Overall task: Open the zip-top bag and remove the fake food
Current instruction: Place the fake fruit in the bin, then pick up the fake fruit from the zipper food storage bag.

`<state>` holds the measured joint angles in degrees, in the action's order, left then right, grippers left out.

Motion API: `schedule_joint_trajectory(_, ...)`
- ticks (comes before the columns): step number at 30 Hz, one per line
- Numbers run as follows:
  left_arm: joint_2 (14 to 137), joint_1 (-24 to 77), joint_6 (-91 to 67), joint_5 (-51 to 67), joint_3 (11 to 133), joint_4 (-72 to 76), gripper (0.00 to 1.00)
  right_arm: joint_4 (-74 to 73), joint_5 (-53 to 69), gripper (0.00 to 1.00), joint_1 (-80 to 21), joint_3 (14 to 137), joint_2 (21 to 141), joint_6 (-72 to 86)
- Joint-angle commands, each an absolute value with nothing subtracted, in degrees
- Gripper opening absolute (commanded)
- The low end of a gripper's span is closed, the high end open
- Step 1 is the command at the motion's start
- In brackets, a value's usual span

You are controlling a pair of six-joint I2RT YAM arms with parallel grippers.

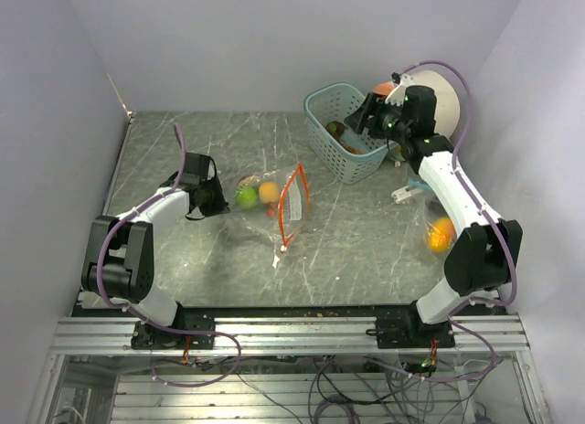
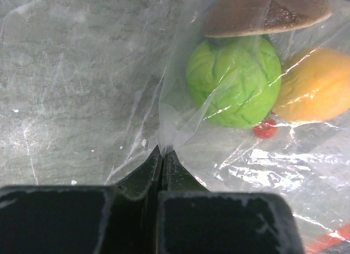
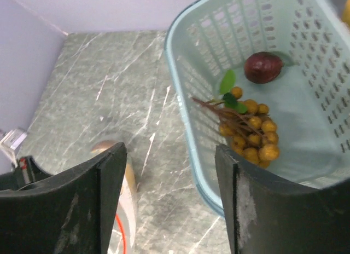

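Left gripper [image 2: 162, 156]: jaws pinched together on film edge of clear zip-top plastic bag [image 2: 246, 166]. Just ahead of tips, inside bag: green crinkled toy cabbage [image 2: 235, 81], orange toy fruit [image 2: 317, 87], brown flat piece [image 2: 257, 13]. Right gripper [image 3: 170, 155]: jaws apart, nothing between, above rim of pale teal plastic basket [image 3: 186, 117]. Ahead-right in basket: yellow-brown berry bunch [image 3: 249, 131], dark red fruit [image 3: 263, 67].

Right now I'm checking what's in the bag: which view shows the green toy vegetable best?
Left wrist: the green toy vegetable sits large and close, its leafy ridges clear through the bag film. Top external shows it only as a small green blob inside the bag. Right wrist does not show it.
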<state>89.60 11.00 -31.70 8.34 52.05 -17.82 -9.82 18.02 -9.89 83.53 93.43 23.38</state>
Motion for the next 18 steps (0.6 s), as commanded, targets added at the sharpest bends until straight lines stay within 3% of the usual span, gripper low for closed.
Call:
schedule_joint_trajectory(1, 90.3, 10.4, -31.0, 8.3, 53.4, -18.1, 0.07, -11.7, 19.0, 0.6, -14.4, 80.6, 91.2, 17.3)
schedule_joint_trajectory(5, 90.2, 10.3, -31.1, 7.9, 53.6, -18.4, 0.07, -12.1, 19.4, 0.45, -20.6, 77.7, 91.3, 16.4)
schedule_joint_trajectory(12, 89.4, 10.0, -29.7, 7.8, 53.8, -18.9, 0.07, -9.8, 21.8, 0.38, -31.4, 71.1, 90.5, 20.9)
schedule_joint_trajectory(18, 89.6, 9.9, -30.2, 9.5, 54.2, -18.0, 0.07, -5.5, 23.3, 0.25, -36.3, 65.4, 92.7, 26.2)
